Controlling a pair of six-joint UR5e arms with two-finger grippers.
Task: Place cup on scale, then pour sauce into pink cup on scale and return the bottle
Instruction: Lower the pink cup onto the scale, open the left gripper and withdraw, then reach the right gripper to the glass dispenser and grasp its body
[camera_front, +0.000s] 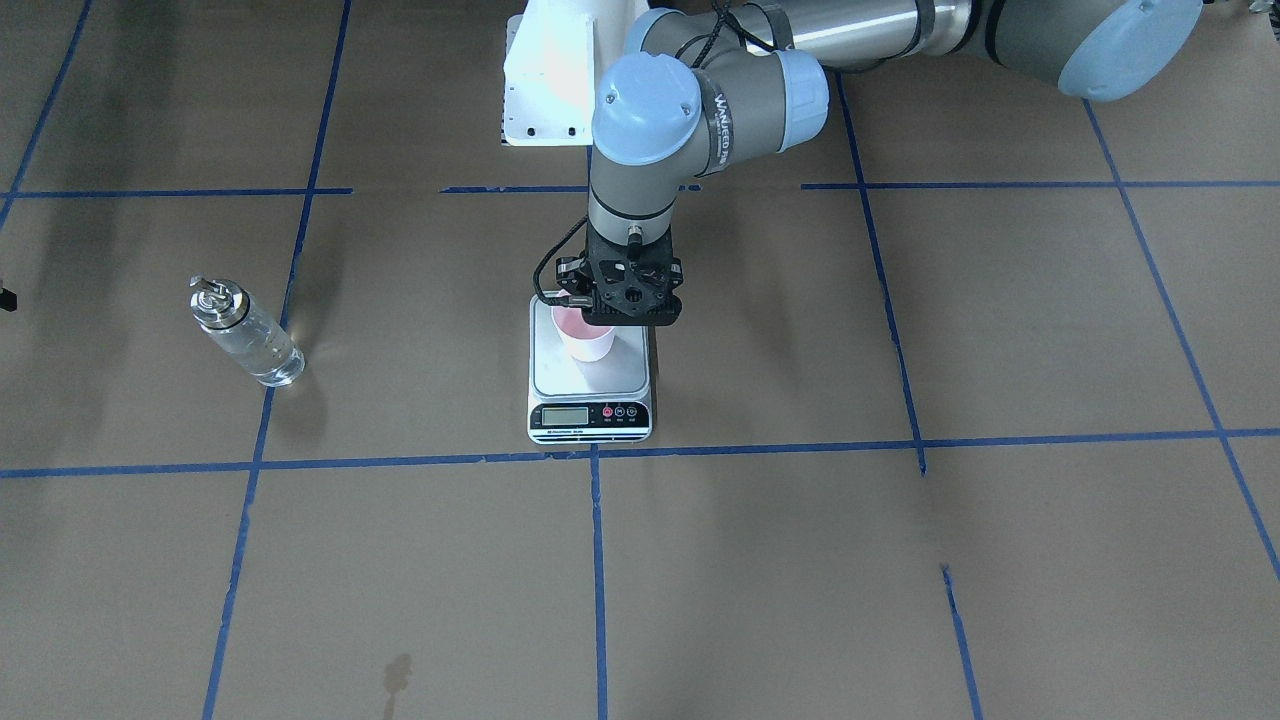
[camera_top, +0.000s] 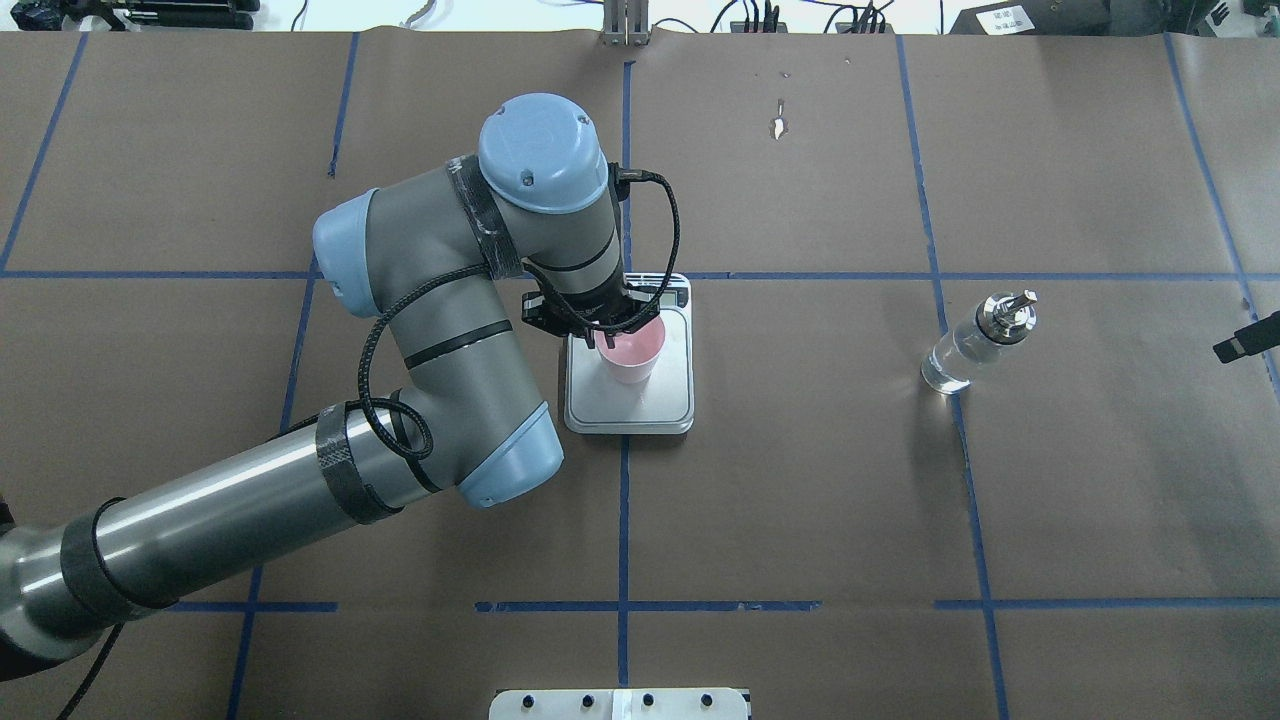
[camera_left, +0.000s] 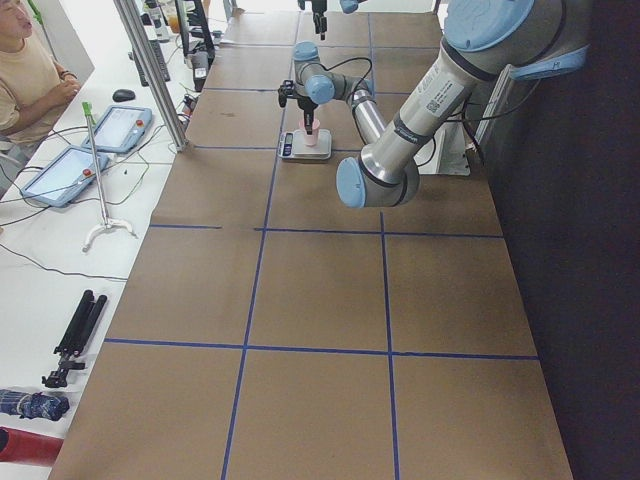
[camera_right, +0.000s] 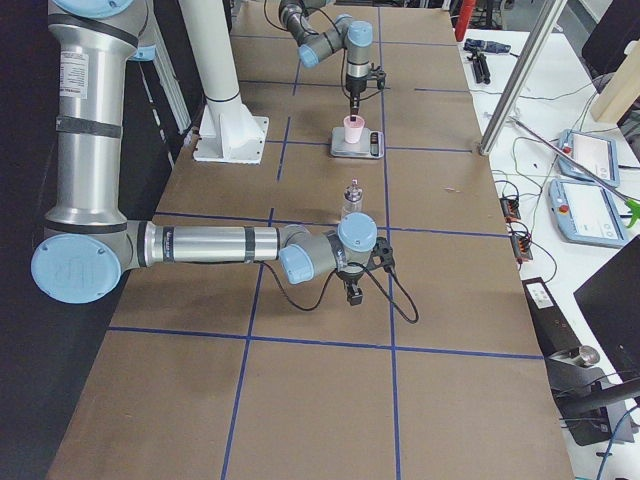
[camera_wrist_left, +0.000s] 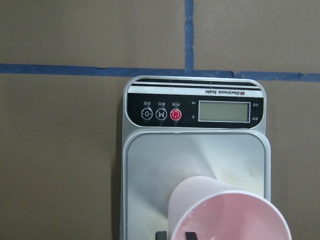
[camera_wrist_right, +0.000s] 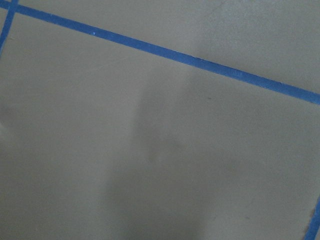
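Starting at the table's right end, my right gripper (camera_right: 352, 293) hovers over bare paper; I can't tell its grip. Beyond it stands the bottle (camera_right: 352, 202), clear sauce (camera_front: 262, 350) inside. Farthest, the cup (camera_wrist_left: 227, 215) sits upright on the scale (camera_wrist_left: 195, 155), with the left gripper (camera_wrist_left: 175, 235) straddling its rim. Opening, closing or still, I can't tell.

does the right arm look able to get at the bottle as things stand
Probably yes. The bottle stands alone on the table, the right gripper hangs nearby, and the left gripper is away at the cup on the scale.
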